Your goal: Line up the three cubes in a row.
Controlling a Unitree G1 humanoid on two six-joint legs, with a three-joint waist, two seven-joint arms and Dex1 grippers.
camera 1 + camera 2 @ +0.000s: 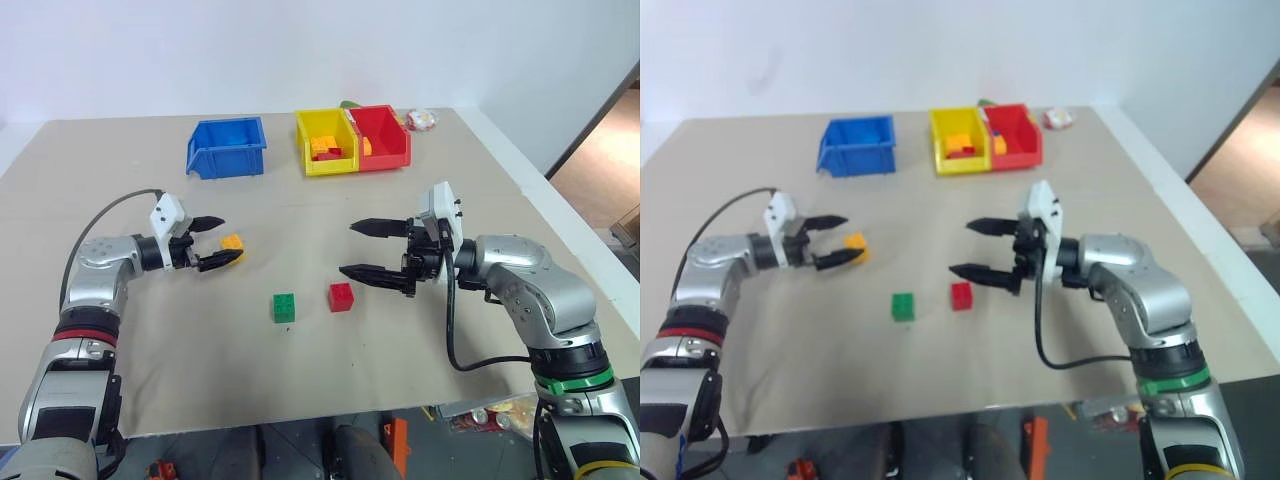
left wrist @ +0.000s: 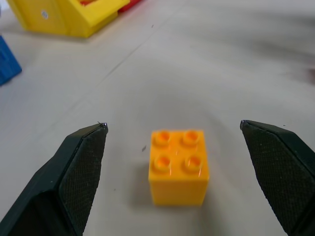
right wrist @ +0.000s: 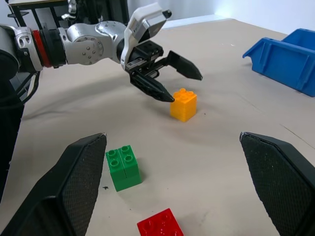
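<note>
Landmark: the small green studded plastic cube, standing on the beige tabletop. The small red studded plastic cube sits just beside it toward the robot's right, a narrow gap between them. The small yellow-orange studded plastic cube stands apart from the green cube, farther back and toward the robot's left, studs up.

The left gripper has its jaws spread wide, its fingertips flanking the yellow-orange cube with clear space on both sides. The right gripper is likewise spread wide and holds nothing, hovering just right of the red cube.

Well behind the green cube stand a blue plastic bin, a yellow plastic bin and a red plastic bin.
</note>
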